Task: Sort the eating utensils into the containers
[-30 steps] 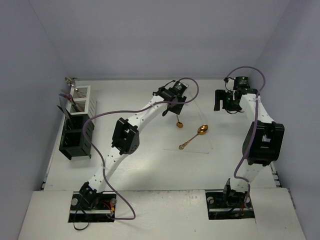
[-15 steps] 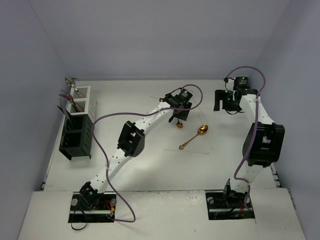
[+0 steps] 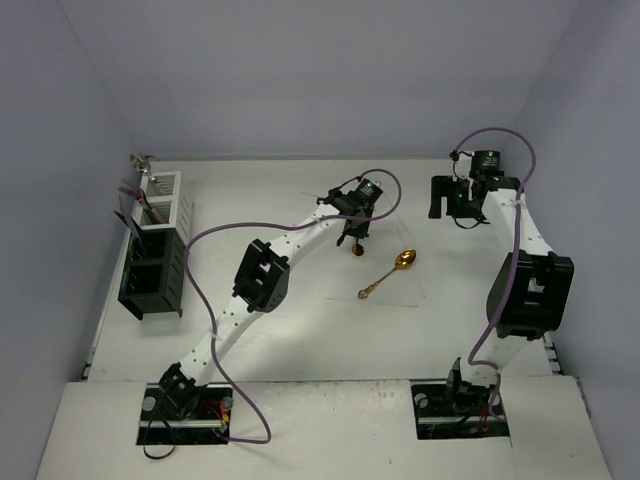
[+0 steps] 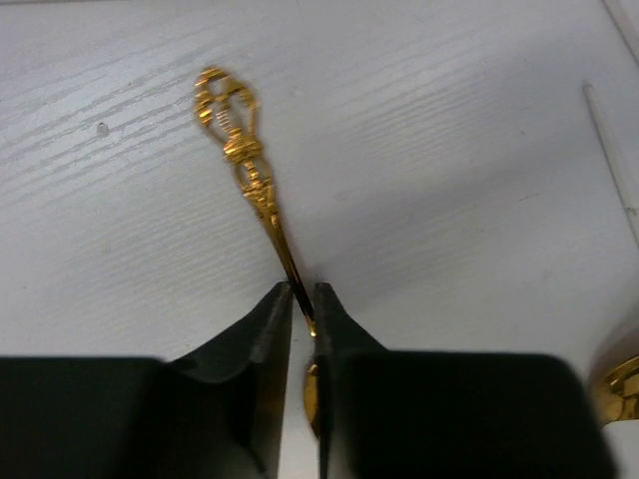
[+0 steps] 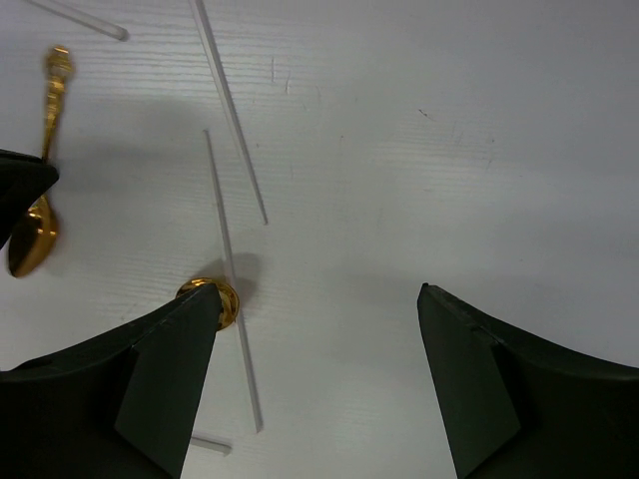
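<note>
My left gripper is shut on the thin neck of a gold spoon that lies on the white table; its ornate handle end points away and its bowl sits between the fingers. From above, that gripper is at the table's middle with the spoon's bowl just below it. A second gold spoon lies to its right. My right gripper is open over bare table, its left fingertip beside the second spoon's bowl. The containers, one white and slatted and the others black, stand at the left edge.
Thin clear sticks lie on the table near the spoons, one to the right of the left gripper. Pink-handled pieces stick out of the containers. Purple cables loop over both arms. Walls close in the table on three sides.
My left arm moved right and down over the spoon, and its jaws closed on the spoon's neck. The right arm shifted only slightly.
</note>
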`<action>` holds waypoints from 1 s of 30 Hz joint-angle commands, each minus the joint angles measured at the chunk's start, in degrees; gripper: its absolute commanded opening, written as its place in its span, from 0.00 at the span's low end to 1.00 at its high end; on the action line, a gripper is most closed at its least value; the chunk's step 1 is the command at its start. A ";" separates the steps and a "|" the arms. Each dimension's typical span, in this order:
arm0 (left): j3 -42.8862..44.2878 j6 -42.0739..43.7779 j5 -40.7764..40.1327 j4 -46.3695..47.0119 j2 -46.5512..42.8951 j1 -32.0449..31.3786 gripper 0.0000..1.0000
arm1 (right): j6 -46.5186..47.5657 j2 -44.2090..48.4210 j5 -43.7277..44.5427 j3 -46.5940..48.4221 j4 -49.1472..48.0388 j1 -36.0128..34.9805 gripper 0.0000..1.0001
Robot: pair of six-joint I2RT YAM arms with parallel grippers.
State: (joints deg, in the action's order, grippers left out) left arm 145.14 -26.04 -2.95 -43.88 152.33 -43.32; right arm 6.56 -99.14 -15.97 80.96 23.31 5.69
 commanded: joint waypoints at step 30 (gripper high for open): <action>-52.91 91.78 -2.28 -12.94 -64.36 13.58 0.00 | 2.94 5.64 -5.88 -0.61 -2.12 -4.02 0.77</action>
State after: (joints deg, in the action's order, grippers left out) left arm 96.26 40.35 0.08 -45.30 92.65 -34.18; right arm 9.89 -96.18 -20.59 80.12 23.33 1.78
